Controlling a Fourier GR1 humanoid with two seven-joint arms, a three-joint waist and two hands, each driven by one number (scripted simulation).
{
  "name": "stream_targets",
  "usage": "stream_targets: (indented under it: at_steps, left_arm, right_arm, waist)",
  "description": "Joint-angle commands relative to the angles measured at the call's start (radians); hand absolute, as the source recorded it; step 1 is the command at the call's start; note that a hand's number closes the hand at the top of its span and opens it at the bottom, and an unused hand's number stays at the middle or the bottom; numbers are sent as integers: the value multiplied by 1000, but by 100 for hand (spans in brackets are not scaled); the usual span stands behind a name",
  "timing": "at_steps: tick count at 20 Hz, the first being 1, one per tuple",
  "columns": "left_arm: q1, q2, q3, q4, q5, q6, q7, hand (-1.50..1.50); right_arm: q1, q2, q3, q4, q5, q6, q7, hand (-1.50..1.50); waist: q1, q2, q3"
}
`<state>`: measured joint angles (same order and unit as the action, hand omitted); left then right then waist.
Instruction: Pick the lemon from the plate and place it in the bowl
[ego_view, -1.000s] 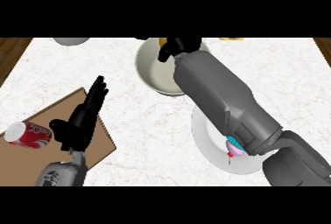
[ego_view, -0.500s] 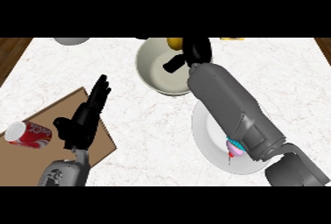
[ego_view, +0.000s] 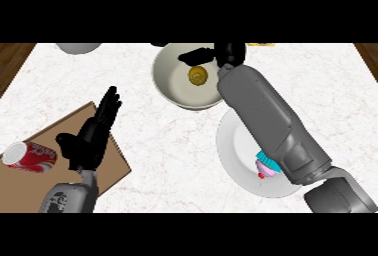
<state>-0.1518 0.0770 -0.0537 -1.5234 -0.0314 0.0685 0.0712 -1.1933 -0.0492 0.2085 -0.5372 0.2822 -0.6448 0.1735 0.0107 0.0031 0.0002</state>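
The yellow lemon (ego_view: 198, 75) lies inside the cream bowl (ego_view: 168, 86) at the counter's far middle. My right hand (ego_view: 227, 53) hovers over the bowl's far right rim, just beyond the lemon and apart from it, fingers relaxed and holding nothing. My right forearm stretches from the lower right across the white plate (ego_view: 238, 150), hiding part of it. My left hand (ego_view: 91, 136) rests open with fingers up at the lower left, over the brown board.
A pink and teal cupcake (ego_view: 266, 168) sits on the plate beside my right arm. A red soda can (ego_view: 29, 156) lies on the brown cutting board (ego_view: 44, 140). A grey dish (ego_view: 78, 47) shows at the far left edge.
The lemon has left my right hand and now lies in the bowl. The right hand opened and stayed over the bowl's far rim. The left hand has not moved.
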Motion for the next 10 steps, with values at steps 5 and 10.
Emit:
stream_targets:
  at_steps: [5, 10]
  left_arm:
    - [-8, -42, -22, -6, -36, 50, 40, 0]
    - [31, -42, -30, -27, -41, 40, 10, 0]
  right_arm:
    - [139, -66, -79, -248, -88, 87, 39, -150]
    - [287, -75, -85, -470, -136, 142, 53, -150]
  waist:
    - [-23, -8, 0]
    - [-24, -10, 0]
